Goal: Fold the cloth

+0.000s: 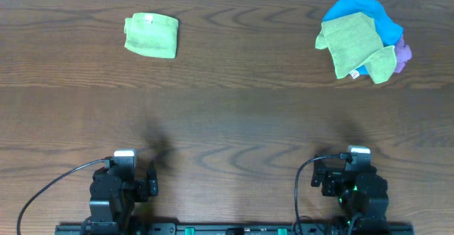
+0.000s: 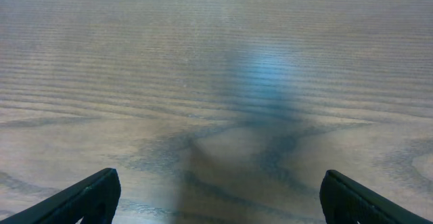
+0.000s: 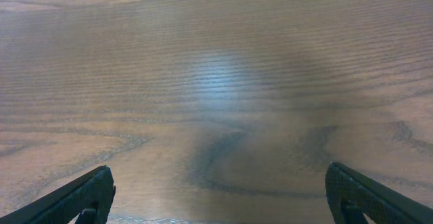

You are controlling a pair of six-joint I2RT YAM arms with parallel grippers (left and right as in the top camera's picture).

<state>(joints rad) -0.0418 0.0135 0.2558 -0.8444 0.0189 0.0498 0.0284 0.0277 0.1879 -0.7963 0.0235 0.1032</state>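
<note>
Folding progress: basically zero, nothing looks started yet (my read from how things lie).
Cloth: the lime-green cloth [image 1: 347, 43] lies rumpled on top of a pile at the far right of the table [image 1: 227, 114]. It's draped over a blue cloth [image 1: 369, 15], with a bit of purple cloth [image 1: 403, 54] poking out beside it.
Left gripper [image 2: 220, 200]: spread wide, empty, only bare wood between the fingers, back at the near edge.
Right gripper [image 3: 220, 197]: same deal, wide and empty, well apart from the pile.
Other green one: a folded green cloth [image 1: 150, 35] with a small white tag sits far left, not the job.
Left to do: everything, I'd say. Reach over, pull it out flat, then fold.
</note>
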